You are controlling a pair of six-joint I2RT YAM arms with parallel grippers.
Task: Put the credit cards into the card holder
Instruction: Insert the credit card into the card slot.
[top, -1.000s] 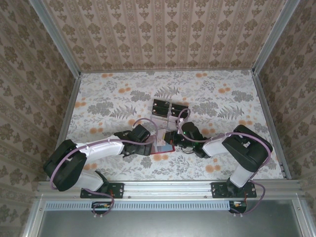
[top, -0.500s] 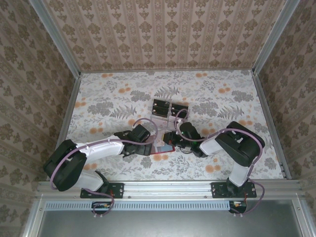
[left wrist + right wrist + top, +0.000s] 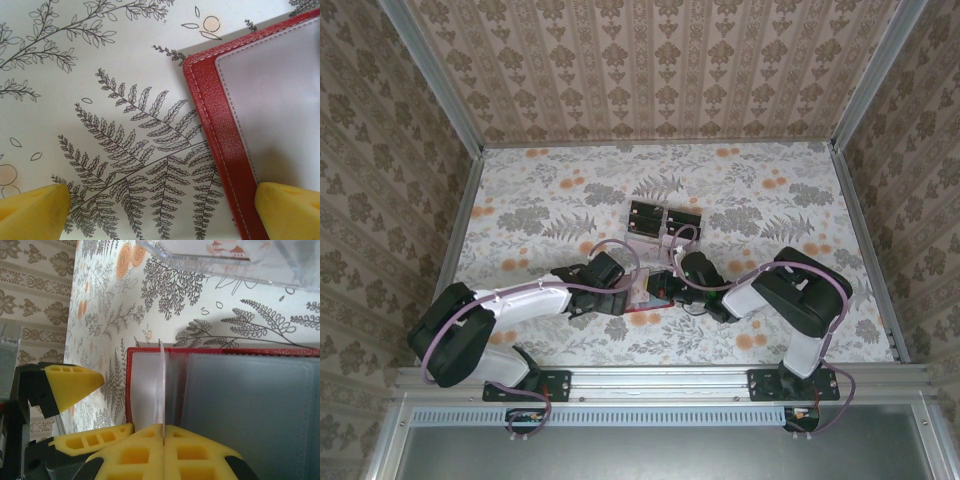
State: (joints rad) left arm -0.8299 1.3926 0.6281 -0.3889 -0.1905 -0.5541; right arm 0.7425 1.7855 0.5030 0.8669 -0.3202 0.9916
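On the left, the left gripper point(image 3: 161, 212) is seen with its jaws spread wide and nothing between them. One fingertip is set over the patterned table point(image 3: 75, 75) and the other over the stitched red edge of the card holder point(image 3: 212, 125), so that its corner is straddled, apparently to steady it. Whether the wallet is actually pressed cannot be told. The card holder is laid open on the table between the two grippers, with its greyish pockets turned up.

To the right, the right gripper point(image 3: 164, 437) is closed on a credit card point(image 3: 161, 385). The card is held on edge, its leading edge down at the wallet's inner face; whether a pocket has been entered cannot be told. No card is seen seated in a pocket, so the task is judged to be at its first insertion.

Farther back, two further credit cards point(image 3: 641, 216) are seen by a clear stand point(image 3: 225, 262), well apart from the wallet. These are left to be fetched and inserted.
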